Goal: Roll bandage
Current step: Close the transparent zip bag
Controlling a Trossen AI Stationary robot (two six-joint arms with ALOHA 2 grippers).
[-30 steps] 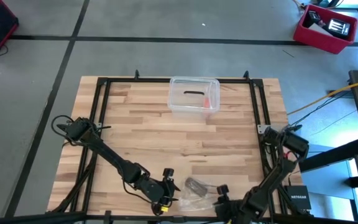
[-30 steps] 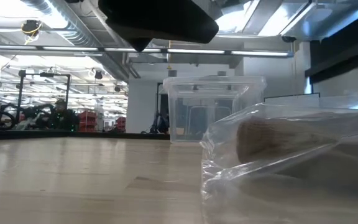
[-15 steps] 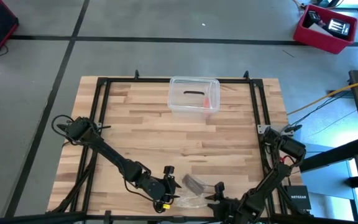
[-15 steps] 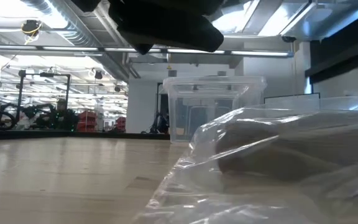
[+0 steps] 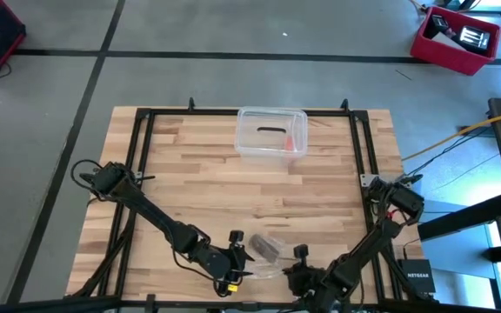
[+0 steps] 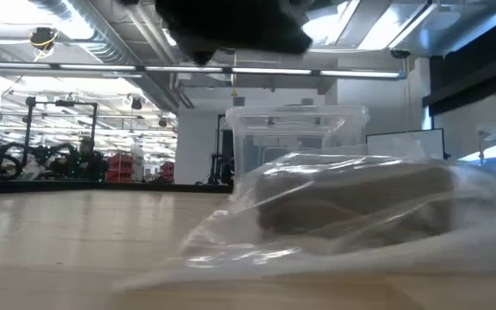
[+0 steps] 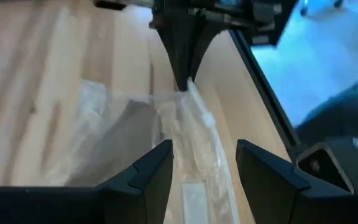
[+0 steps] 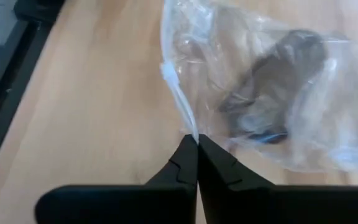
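Note:
The bandage [image 8: 278,68] is a dark brown roll lying inside a small clear plastic bag [image 5: 263,255] near the table's near edge. In the low view the brown roll [image 6: 351,202] shows through the crinkled plastic. My right gripper [image 8: 196,146] is at the bag's right side, shut on the bag's edge. My left gripper [image 7: 201,165] stands open at the bag's left side. The bag's zip strip [image 7: 194,186] lies between its two fingers; I cannot tell whether they touch it. My right gripper pinches the bag's zip edge [image 8: 188,130] between its two fingertips. The fingers slant down from the table's near right. The bag rests on the table with the bandage inside, and the pinched edge is drawn up a little toward the fingers.
A clear plastic box [image 5: 272,133] stands at the middle of the table's far side, also seen in the low view as the clear plastic box [image 6: 295,151] behind the bag. A black frame [image 5: 146,139] runs along the table's sides. Bare wood lies between the box and the bag.
My right gripper has moved toward the table's left, in toward the bag and my left gripper, has turned, and has closed on the bag's edge. The bag with the bandage has shifted a little toward the left and far side and changed shape.

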